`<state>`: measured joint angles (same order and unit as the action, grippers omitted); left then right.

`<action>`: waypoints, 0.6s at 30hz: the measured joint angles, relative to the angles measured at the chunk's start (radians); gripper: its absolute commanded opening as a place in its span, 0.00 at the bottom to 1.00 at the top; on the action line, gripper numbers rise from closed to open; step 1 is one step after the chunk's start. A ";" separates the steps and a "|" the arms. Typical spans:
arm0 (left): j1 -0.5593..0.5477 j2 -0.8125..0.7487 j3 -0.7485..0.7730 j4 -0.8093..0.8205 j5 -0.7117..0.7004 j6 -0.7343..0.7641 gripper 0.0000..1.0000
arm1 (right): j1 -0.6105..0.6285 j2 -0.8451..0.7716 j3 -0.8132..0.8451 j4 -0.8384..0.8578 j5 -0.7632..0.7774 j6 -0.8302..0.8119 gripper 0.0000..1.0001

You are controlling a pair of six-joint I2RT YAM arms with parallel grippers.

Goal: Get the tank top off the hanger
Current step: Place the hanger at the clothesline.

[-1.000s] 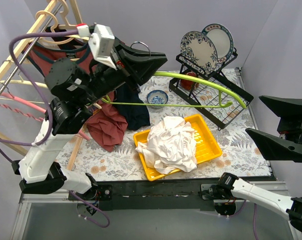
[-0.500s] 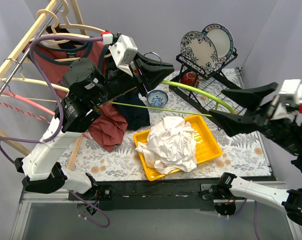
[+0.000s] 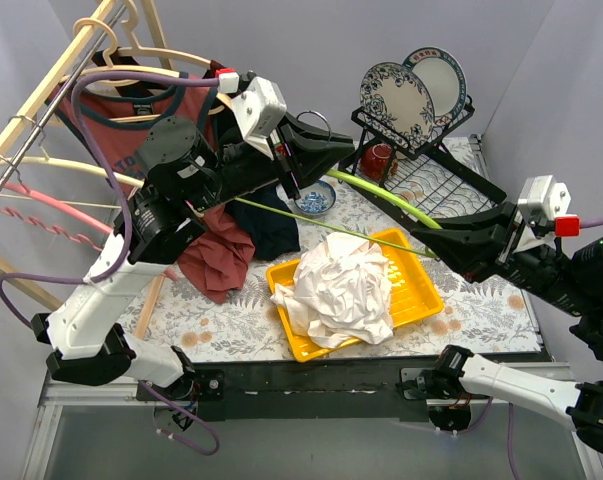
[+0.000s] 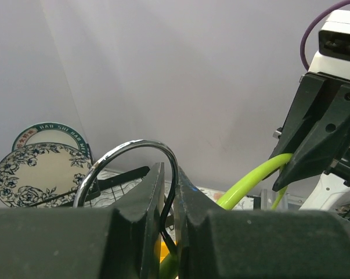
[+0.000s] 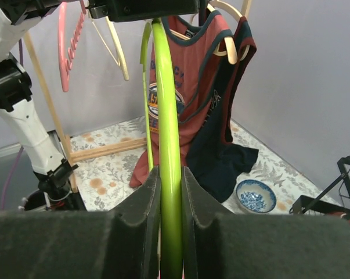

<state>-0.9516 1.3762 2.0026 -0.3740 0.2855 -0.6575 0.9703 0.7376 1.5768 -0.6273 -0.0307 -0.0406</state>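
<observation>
A bare lime green hanger (image 3: 381,190) hangs in the air over the table, held at its hook and at one end. My left gripper (image 3: 326,140) is shut on its metal hook (image 4: 128,148), the wire pinched between the fingers (image 4: 168,174). My right gripper (image 3: 426,235) is shut on the hanger's green arm (image 5: 168,145), which runs straight up between its pads. A red tank top (image 3: 171,105) with navy trim hangs on a wooden hanger at the rack, also in the right wrist view (image 5: 192,75). A white garment (image 3: 346,285) lies crumpled in the yellow tray (image 3: 421,290).
A black dish rack (image 3: 421,180) with two patterned plates (image 3: 396,100) stands at the back right. A blue bowl (image 3: 313,197) sits beside navy cloth (image 3: 271,225) and maroon cloth (image 3: 216,255) lying on the table. The wooden clothes rack (image 3: 41,100) with a pink hanger (image 3: 31,200) fills the left.
My right gripper swung in from the right edge and closed on the green hanger's arm. The left arm carried the hanger's hook rightward and tilted the hanger down toward the tray.
</observation>
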 measured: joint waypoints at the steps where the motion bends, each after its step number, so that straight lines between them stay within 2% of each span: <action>1: 0.000 0.002 0.000 0.000 0.000 0.000 0.00 | 0.000 -0.003 -0.004 0.001 0.000 0.001 0.01; 2: 0.000 0.004 0.000 0.000 0.001 -0.001 0.00 | 0.000 -0.003 -0.006 0.001 0.002 0.001 0.01; 4: 0.000 0.005 0.002 -0.003 0.001 -0.001 0.18 | -0.002 -0.003 -0.011 0.005 0.000 0.001 0.01; 5: 0.000 0.005 0.005 -0.006 -0.002 -0.001 0.49 | -0.002 -0.003 -0.014 0.011 -0.001 0.000 0.01; 6: 0.000 0.005 0.007 -0.007 -0.009 -0.002 0.63 | -0.002 -0.004 -0.018 0.020 0.000 0.000 0.01; 8: 0.000 0.004 0.010 0.000 -0.022 -0.008 0.79 | -0.002 -0.006 -0.029 0.025 0.015 -0.004 0.01; 11: 0.000 -0.003 0.011 0.013 -0.050 -0.016 0.85 | -0.009 -0.005 -0.037 0.021 0.064 -0.021 0.01; 12: 0.000 -0.007 0.011 0.016 -0.061 -0.020 0.98 | -0.009 -0.005 -0.037 0.024 0.069 -0.025 0.01; 18: 0.000 -0.052 0.016 0.051 -0.113 -0.072 0.98 | -0.009 0.026 -0.033 0.073 0.066 -0.050 0.01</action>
<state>-0.9520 1.3239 2.0186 -0.3225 0.1722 -0.7300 0.9615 0.7639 1.5436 -0.5545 0.0353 -0.0906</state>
